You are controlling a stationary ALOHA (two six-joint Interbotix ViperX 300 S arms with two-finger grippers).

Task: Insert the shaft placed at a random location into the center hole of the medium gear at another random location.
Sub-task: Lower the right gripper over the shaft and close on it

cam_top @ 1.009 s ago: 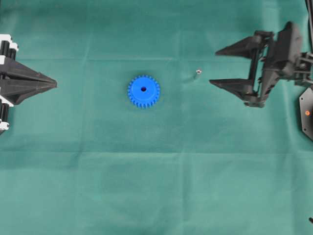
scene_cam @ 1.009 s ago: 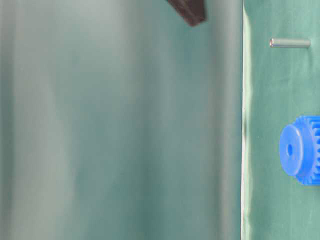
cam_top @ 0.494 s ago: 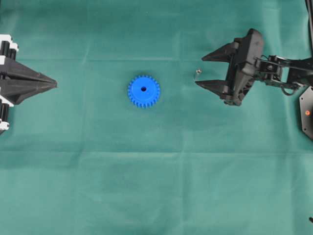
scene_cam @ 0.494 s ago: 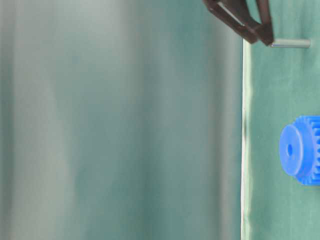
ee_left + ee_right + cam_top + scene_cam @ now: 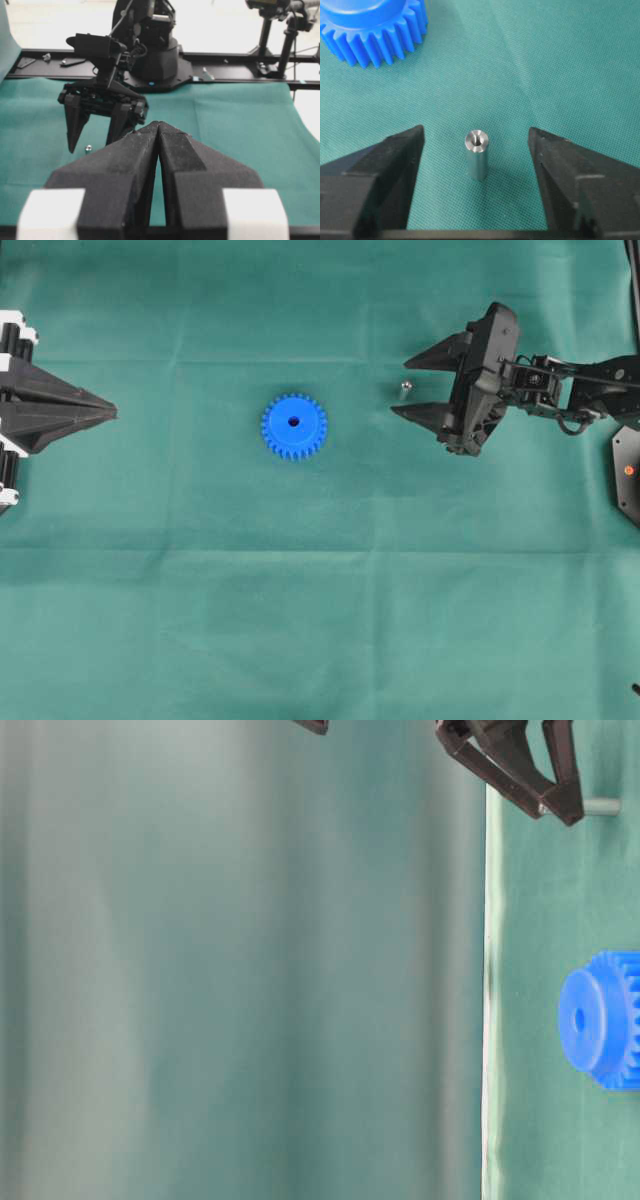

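Observation:
The shaft [image 5: 405, 386] is a small silver pin standing upright on the green cloth, right of the blue medium gear [image 5: 294, 426]. The gear lies flat with its center hole [image 5: 294, 422] facing up. My right gripper [image 5: 401, 388] is open, with one finger on each side of the shaft and neither touching it. The right wrist view shows the shaft [image 5: 476, 155] between the fingertips, with the gear [image 5: 375, 25] beyond it. My left gripper [image 5: 112, 414] is shut and empty at the left edge, far from the gear. It also shows in the left wrist view [image 5: 158, 125].
A black plate with an orange dot [image 5: 628, 470] lies at the right edge. The right arm's base and a black rail [image 5: 150, 50] stand behind the cloth. In the table-level view, the shaft [image 5: 600, 807] and the gear [image 5: 600, 1020] sit apart.
My right gripper has moved left and down toward the shaft and now straddles it, still open. The left gripper, gear and shaft have not moved.

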